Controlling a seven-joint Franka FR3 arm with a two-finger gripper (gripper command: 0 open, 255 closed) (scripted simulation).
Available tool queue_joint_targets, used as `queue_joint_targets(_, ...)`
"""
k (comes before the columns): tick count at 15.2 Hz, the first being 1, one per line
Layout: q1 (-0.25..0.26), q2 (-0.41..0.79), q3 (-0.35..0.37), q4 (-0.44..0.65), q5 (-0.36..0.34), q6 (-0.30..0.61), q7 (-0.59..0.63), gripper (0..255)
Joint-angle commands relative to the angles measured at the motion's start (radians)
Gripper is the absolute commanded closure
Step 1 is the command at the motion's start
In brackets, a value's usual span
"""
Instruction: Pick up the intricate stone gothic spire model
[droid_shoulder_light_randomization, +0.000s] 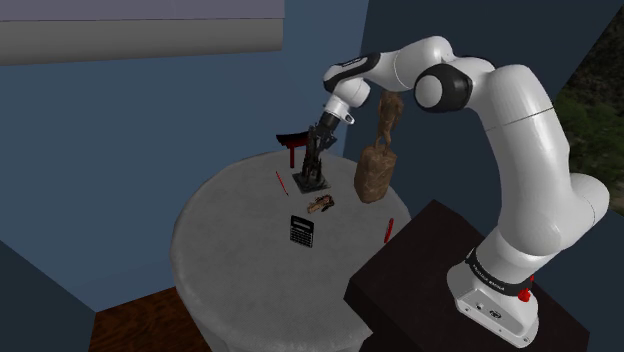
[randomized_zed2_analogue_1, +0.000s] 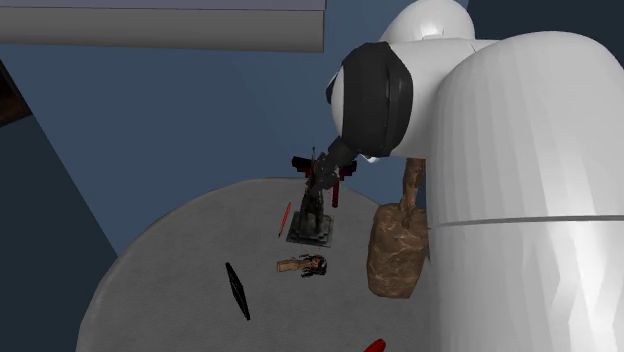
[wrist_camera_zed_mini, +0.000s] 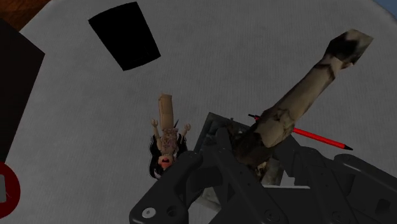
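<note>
The spire model (droid_shoulder_light_randomization: 310, 168) is a slim tan and dark tower on a dark square base, standing on the round grey table (droid_shoulder_light_randomization: 230, 255) towards its far side. My black gripper (droid_shoulder_light_randomization: 316, 148) comes down on it at a slant from above. In the wrist view the fingers (wrist_camera_zed_mini: 197, 168) hug the spire's upper part from both sides, and its tan tip sticks out past them. The base (randomized_zed2_analogue_1: 310, 232) looks to be resting on the table. In the second exterior view the gripper (randomized_zed2_analogue_1: 322, 180) covers the spire's top.
A small doll figure (droid_shoulder_light_randomization: 320, 204) lies just in front of the base and a black calculator (droid_shoulder_light_randomization: 302, 231) nearer still. A red pen (droid_shoulder_light_randomization: 282, 182) lies beside the base. A red and black gate model (droid_shoulder_light_randomization: 293, 148) stands behind, a tall brown rock sculpture (droid_shoulder_light_randomization: 376, 165) to the shoulder view's right.
</note>
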Motion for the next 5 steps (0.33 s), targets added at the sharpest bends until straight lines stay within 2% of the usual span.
queue_joint_targets(1,0.000,-0.018,-0.001,-0.004,-0.002,-0.012,0.008,255)
queue_joint_targets(5,0.000,-0.036,-0.003,-0.005,-0.005,-0.025,0.018,255)
